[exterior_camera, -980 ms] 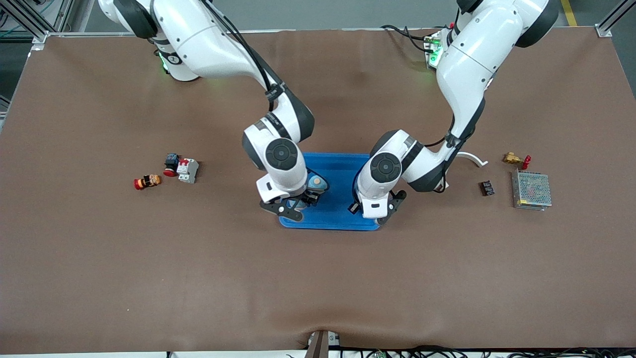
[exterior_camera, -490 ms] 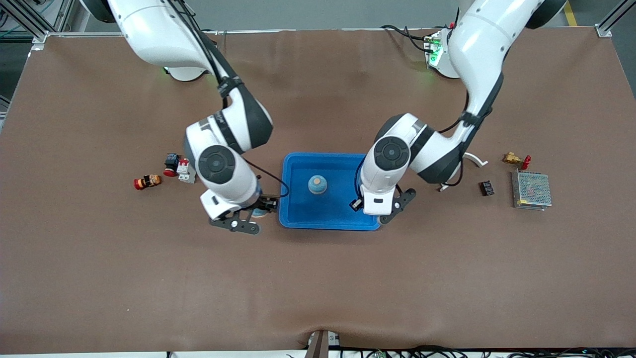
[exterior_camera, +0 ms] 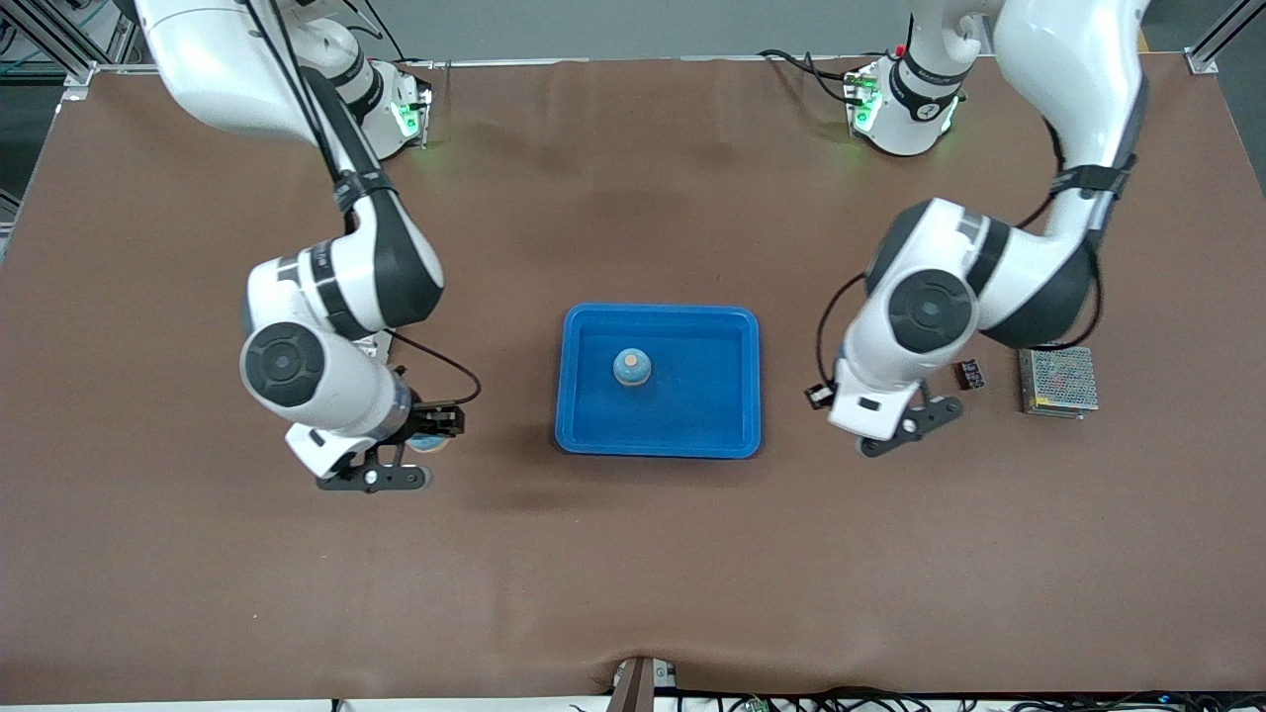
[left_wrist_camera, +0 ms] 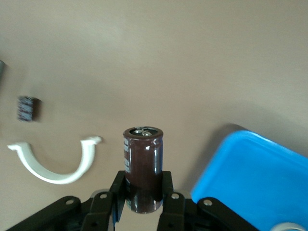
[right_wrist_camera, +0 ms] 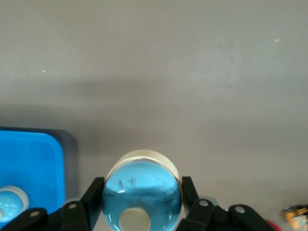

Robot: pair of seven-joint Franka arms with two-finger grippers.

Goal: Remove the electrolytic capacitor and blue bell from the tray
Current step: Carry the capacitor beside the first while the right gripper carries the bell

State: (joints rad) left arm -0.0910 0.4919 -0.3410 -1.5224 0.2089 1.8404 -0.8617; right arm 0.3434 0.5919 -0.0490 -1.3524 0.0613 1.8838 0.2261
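Note:
My left gripper [exterior_camera: 893, 429] is shut on a dark brown capacitor [left_wrist_camera: 142, 163], held upright over bare table between the blue tray [exterior_camera: 736, 396] and a small black component [exterior_camera: 969, 375]. The capacitor is hidden under the hand in the front view. My right gripper [exterior_camera: 415, 447] is shut on a blue dome bell [right_wrist_camera: 142, 195], which also shows in the front view [exterior_camera: 428, 442], over bare table toward the right arm's end of the tray. A second blue bell [exterior_camera: 631, 367] sits in the tray.
A metal mesh box [exterior_camera: 1058, 381] lies toward the left arm's end. A white curved clip [left_wrist_camera: 53, 166] and the black component [left_wrist_camera: 28, 109] lie on the table under the left hand. A red-and-white breaker [exterior_camera: 376, 346] peeks out under the right arm.
Both arms have swung away from over the tray, each toward its own end of the table. The right gripper carried its bell along and the left its capacitor. The bell in the tray stayed.

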